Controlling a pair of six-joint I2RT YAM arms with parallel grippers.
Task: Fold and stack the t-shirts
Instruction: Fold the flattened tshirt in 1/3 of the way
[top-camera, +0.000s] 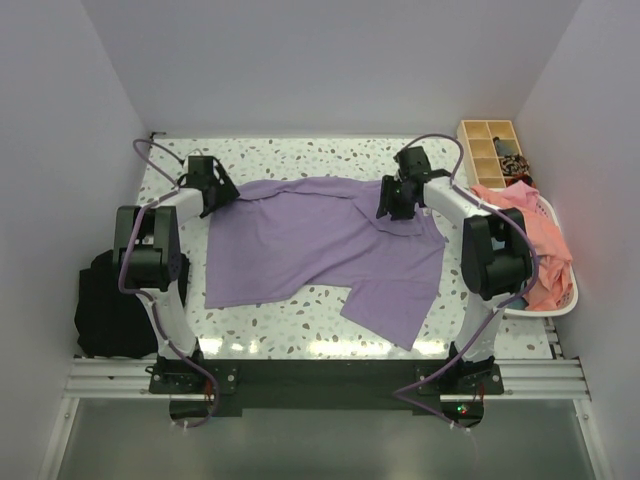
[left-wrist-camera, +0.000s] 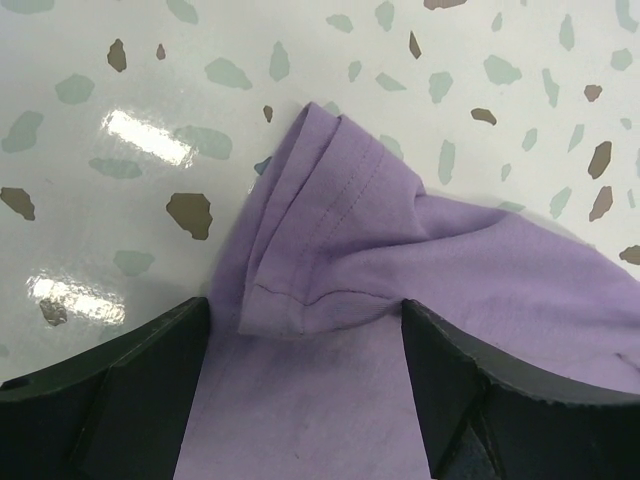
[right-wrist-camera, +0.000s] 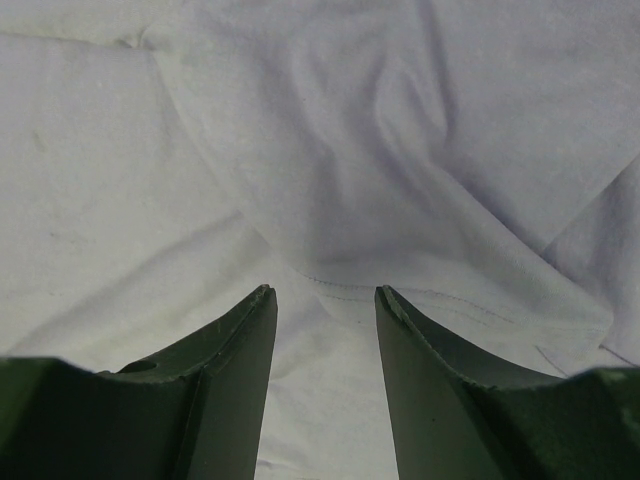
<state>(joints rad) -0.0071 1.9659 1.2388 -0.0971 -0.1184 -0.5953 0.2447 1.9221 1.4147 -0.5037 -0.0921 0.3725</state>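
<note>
A lavender-purple t-shirt (top-camera: 320, 245) lies spread and rumpled across the middle of the speckled table (top-camera: 300, 160). My left gripper (top-camera: 222, 196) is open over its far left corner, where a folded bottom hem (left-wrist-camera: 330, 250) lies between the jaws. My right gripper (top-camera: 392, 205) is open over the shirt's far right part, with a stitched hem (right-wrist-camera: 400, 290) just past the fingertips. A salmon-pink t-shirt (top-camera: 530, 235) is heaped in a white basket (top-camera: 565, 295) at the right. No green or teal shirt shows.
A black fabric bundle (top-camera: 105, 310) sits left of the left arm. A wooden compartment box (top-camera: 490, 150) with small items stands at the far right corner. White walls close the table on three sides.
</note>
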